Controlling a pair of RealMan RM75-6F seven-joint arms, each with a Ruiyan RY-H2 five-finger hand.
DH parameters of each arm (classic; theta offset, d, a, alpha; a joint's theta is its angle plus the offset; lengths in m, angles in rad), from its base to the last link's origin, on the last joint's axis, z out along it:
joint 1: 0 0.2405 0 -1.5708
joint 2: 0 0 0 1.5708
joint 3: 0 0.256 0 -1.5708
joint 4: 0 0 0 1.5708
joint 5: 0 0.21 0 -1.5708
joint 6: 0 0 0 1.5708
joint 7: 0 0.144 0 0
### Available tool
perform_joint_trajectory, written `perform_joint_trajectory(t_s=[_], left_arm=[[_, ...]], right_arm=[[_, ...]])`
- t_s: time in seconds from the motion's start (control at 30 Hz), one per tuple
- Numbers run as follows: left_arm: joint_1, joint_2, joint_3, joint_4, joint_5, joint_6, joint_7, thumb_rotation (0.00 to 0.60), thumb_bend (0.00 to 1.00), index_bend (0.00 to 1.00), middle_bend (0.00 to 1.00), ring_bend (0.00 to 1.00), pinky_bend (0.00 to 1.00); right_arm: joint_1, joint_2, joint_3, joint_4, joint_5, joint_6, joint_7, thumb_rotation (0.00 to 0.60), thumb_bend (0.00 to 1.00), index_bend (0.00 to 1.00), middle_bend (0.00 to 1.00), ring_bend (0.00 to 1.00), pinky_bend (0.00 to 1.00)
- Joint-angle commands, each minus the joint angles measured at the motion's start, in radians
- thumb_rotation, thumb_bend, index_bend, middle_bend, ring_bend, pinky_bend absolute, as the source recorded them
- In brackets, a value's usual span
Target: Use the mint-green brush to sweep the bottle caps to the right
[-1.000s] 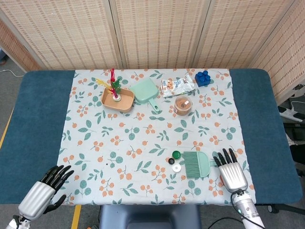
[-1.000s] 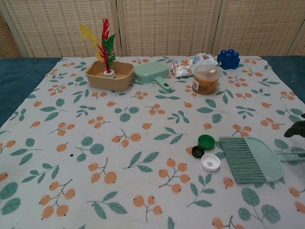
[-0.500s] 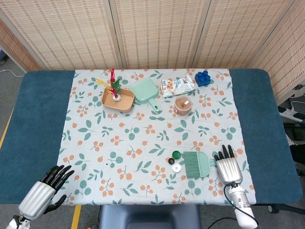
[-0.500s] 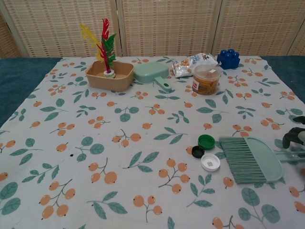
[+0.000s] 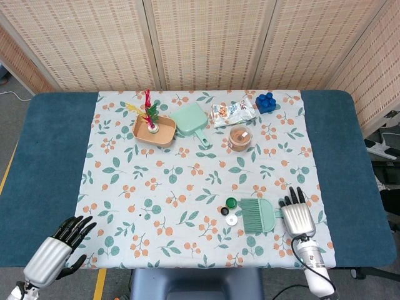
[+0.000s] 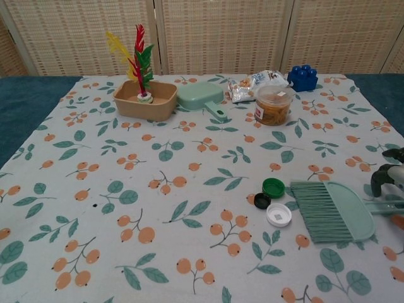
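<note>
The mint-green brush point(image 5: 258, 215) lies flat on the floral cloth, bristles pointing left and handle point(image 6: 385, 206) pointing right. Three bottle caps sit just left of the bristles: a green cap point(image 5: 231, 202), a black cap point(image 5: 224, 211) and a white cap point(image 5: 232, 219). The chest view shows the same green cap point(image 6: 273, 187), black cap point(image 6: 262, 201) and white cap point(image 6: 279, 215) beside the brush point(image 6: 331, 211). My right hand point(image 5: 297, 212) is down at the handle end with fingers apart, holding nothing; its dark fingertips point(image 6: 386, 178) show at the right edge. My left hand point(image 5: 59, 249) is open and empty at the near left.
At the back stand a tan tray point(image 5: 154, 131) with a feathered shuttlecock point(image 5: 149, 111), a mint dustpan point(image 5: 190, 119), a snack packet point(image 5: 231, 112), a lidded jar point(image 5: 239, 137) and a blue block point(image 5: 266, 101). Blue table point(image 5: 44, 162) borders the cloth.
My right hand has moved forward and slightly left, coming down to the brush handle and further into the chest view. The brush, caps and left hand have not moved.
</note>
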Motion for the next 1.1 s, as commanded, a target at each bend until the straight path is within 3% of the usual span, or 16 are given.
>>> perform_joint_trajectory(t_s=[0.03,0.6,0.83,1.1], left_arm=[[0.000,-0.001,0.000,0.000,-0.001,-0.002,0.001,0.600,0.39,0.00,0.00,0.00,0.10],[0.000,0.000,-0.003,0.000,-0.008,-0.002,0.000,0.600,0.39,0.00,0.00,0.00,0.10],[-0.001,-0.002,-0.003,0.000,-0.009,-0.005,0.002,0.600,0.39,0.00,0.00,0.00,0.10],[0.000,0.000,-0.002,0.001,-0.006,0.000,-0.002,0.600,0.39,0.00,0.00,0.00,0.10]], right_arm=[[0.012,0.000,0.000,-0.011,0.014,0.000,-0.019,0.600,0.26,0.39,0.27,0.02,0.00],[0.048,-0.032,-0.028,0.001,0.084,0.021,-0.072,0.600,0.27,0.42,0.27,0.04,0.00],[0.055,-0.040,-0.038,0.016,0.086,0.036,-0.062,0.600,0.29,0.58,0.39,0.17,0.00],[0.058,-0.041,-0.052,0.030,0.072,0.056,-0.036,0.600,0.30,0.69,0.48,0.28,0.00]])
